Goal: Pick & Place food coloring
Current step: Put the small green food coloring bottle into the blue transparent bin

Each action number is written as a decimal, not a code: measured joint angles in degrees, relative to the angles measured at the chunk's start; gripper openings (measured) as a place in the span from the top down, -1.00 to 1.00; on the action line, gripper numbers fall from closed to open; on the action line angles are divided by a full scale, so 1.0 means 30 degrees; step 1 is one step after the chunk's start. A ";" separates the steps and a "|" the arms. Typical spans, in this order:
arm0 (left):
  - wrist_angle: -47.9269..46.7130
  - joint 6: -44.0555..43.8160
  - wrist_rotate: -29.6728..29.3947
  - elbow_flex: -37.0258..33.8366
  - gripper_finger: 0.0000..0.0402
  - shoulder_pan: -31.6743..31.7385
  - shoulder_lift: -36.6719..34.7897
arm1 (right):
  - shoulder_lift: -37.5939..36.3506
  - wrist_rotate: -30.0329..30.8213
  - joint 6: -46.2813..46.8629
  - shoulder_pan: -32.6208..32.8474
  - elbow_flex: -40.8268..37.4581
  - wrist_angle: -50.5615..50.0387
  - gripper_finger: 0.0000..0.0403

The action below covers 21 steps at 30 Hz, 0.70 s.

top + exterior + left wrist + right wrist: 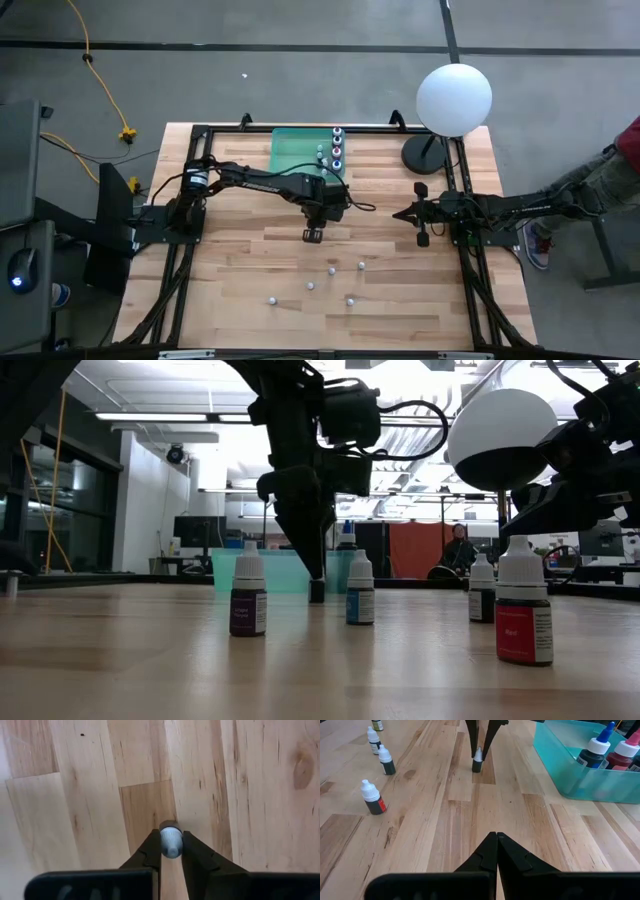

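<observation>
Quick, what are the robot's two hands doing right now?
Left hand: closed on a tiny white-capped food coloring bottle standing on the wooden table.
Right hand: closed, holding nothing.

Layout, seen from above. The surface point(240, 300) carries a tray point(292, 152) at its far edge, centre, with several bottles point(336, 148) standing in the tray's right end. A globe lamp point(453, 98) stands at the far right corner. The left pincer point(312, 235) is near the middle, in front of the tray, its fingers either side of one upright bottle point(171, 841) on the surface. The right pincer point(400, 214) lies right of centre, below the lamp. Five loose bottles point(332, 270) stand scattered nearer the front edge, apart from one another.
</observation>
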 joint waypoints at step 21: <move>-0.5821 -0.0622 0.0019 0.3916 0.80 0.0720 -0.3037 | 0.0003 -0.0004 0.0000 -0.0004 0.0003 -0.0002 1.00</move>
